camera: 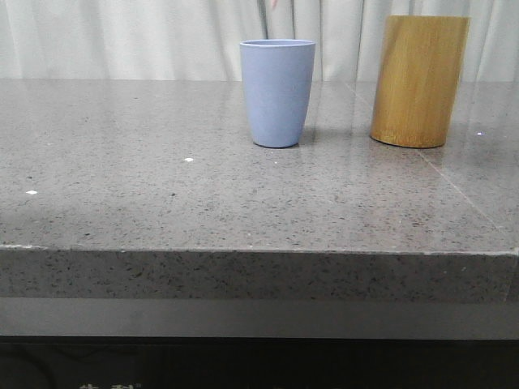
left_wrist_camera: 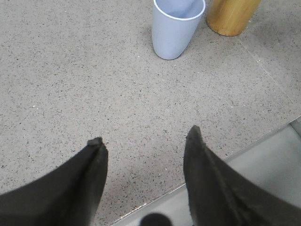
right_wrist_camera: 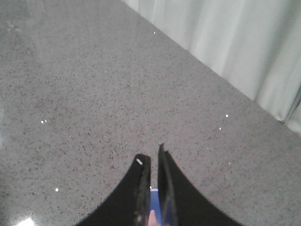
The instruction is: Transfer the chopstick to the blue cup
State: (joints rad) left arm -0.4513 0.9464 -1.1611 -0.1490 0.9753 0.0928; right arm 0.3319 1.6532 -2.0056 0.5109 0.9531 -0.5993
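Observation:
The light-blue cup (camera: 277, 93) stands upright at the middle of the table, and also shows in the left wrist view (left_wrist_camera: 176, 28). In the right wrist view my right gripper (right_wrist_camera: 151, 153) is shut on a pale pink chopstick (right_wrist_camera: 153, 219). A sliver of the blue cup (right_wrist_camera: 154, 203) shows in the gap between the fingers, directly below. In the front view a small pink chopstick tip (camera: 276, 5) shows at the top edge, above the cup. My left gripper (left_wrist_camera: 145, 136) is open and empty, over the table's front edge, well short of the cup. Neither gripper shows in the front view.
A taller yellow-brown bamboo cylinder (camera: 419, 81) stands right of the blue cup, and also shows in the left wrist view (left_wrist_camera: 230, 16). The grey speckled table (camera: 162, 186) ends at a front edge (left_wrist_camera: 263, 136). A white curtain (camera: 122, 36) hangs behind.

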